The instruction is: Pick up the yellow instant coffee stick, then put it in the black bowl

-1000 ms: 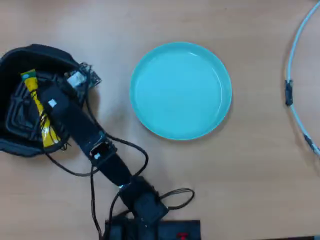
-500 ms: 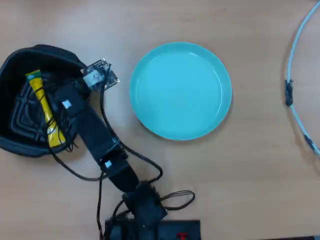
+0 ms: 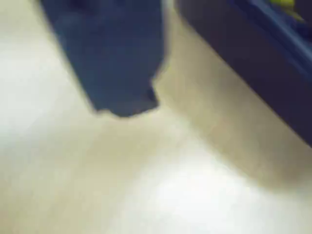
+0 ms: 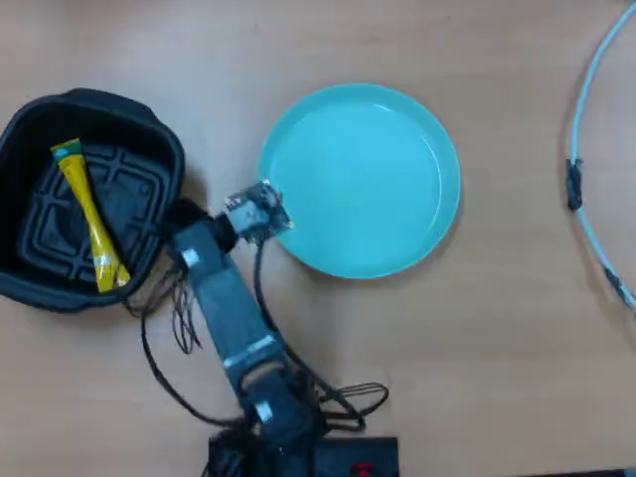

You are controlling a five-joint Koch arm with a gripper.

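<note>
The tool [image 4: 189,214] has withdrawn from the deep black plastic bowl [image 4: 164,149] toward its four o'clock rim. Inside lies the thin yellow coffee stick [image 4: 89,219]; whether the tool's tips are spread cannot be told.

Wooden table [image 4: 477,348]: black bowl [image 4: 164,149], teal plate [image 4: 360,179], cable [image 4: 586,149].

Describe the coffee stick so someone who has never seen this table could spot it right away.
In the overhead view, find the black bowl left of the round teal plate. The yellow instant coffee stick lies inside it on the gridded base: a thin yellow sachet with a green tip, the only yellow thing.
</note>
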